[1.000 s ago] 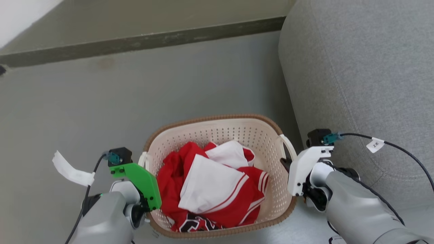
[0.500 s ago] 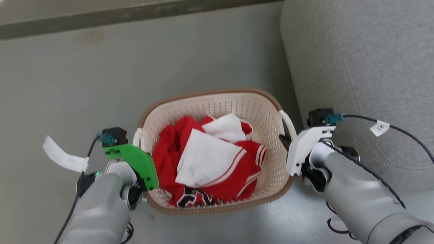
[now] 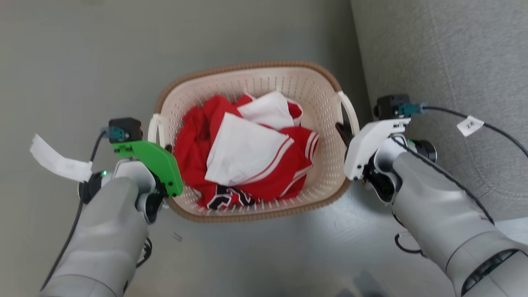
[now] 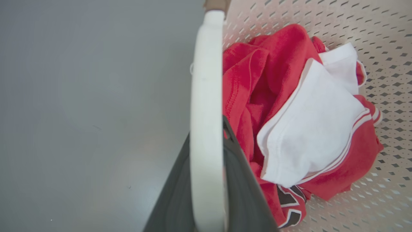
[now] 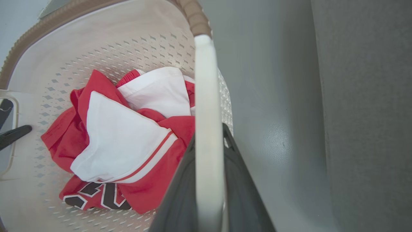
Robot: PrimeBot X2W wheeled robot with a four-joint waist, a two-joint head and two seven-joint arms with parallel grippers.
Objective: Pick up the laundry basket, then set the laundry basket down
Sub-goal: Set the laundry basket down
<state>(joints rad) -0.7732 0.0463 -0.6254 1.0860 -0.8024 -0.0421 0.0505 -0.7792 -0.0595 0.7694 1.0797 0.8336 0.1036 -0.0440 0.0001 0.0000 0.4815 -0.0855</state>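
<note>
The laundry basket [image 3: 247, 68] is cream-white with a brown rim and holds red and white clothes [image 3: 247, 152]. In the head view it hangs between my two arms, over the grey floor. My left gripper [image 3: 161, 143], under its green plate, is shut on the left loop handle [image 3: 153, 128]. In the left wrist view the dark fingers [image 4: 239, 180] clamp that white handle [image 4: 206, 80]. My right gripper [image 3: 344, 132] is shut on the right loop handle [image 3: 350, 109]. The right wrist view shows its fingers [image 5: 239, 180] pinching the handle [image 5: 207, 96].
A grey upholstered sofa [image 3: 453, 62] stands close to the basket's right side, right behind my right arm. Grey floor [image 3: 82, 62] spreads to the left and far side. White cable tags [image 3: 57, 163] [image 3: 470, 125] hang off both wrists.
The head camera has moved: the dark ledge slid out at the top. Basket and grippers sit higher in the picture and look slightly larger. Both grippers stay shut on the handles.
</note>
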